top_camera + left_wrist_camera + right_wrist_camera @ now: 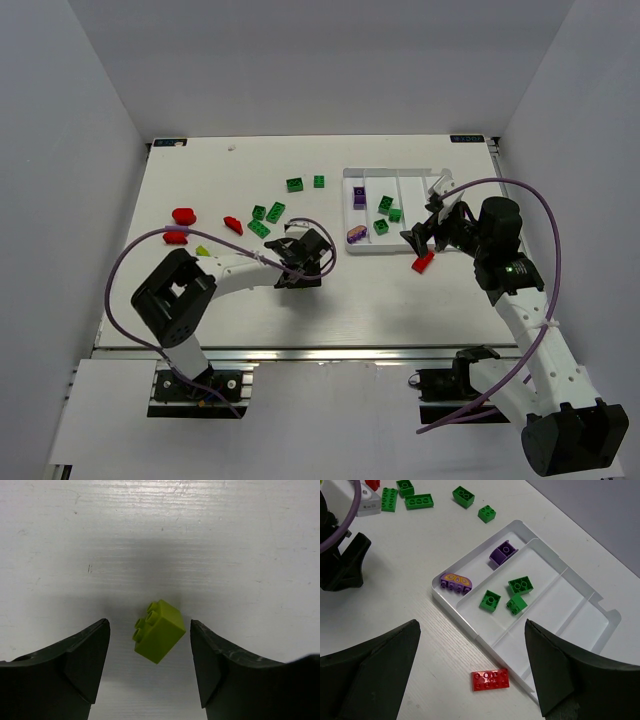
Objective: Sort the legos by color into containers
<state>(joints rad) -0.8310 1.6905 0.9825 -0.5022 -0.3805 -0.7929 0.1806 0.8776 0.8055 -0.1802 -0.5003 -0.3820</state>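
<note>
A yellow-green lego (160, 630) lies on its side on the table between the open fingers of my left gripper (149, 647), with a gap on each side. My right gripper (471, 630) hangs open above a flat red lego (490, 680) that lies just outside the near rim of the white tray (580, 625). The tray's first container holds two purple legos (502, 554) (455, 582). The second holds three green legos (490, 600). The two other containers show nothing inside. From above, the left gripper (300, 265) is left of the tray (415, 180) and the right gripper (432, 238) is at its near right corner.
Several loose green legos (275, 211) lie left of the tray, with more at the back (295, 184). Red legos (183, 215) (233, 225) and another yellow-green one (203, 251) lie further left. The left arm's purple cable (150, 245) loops over the table.
</note>
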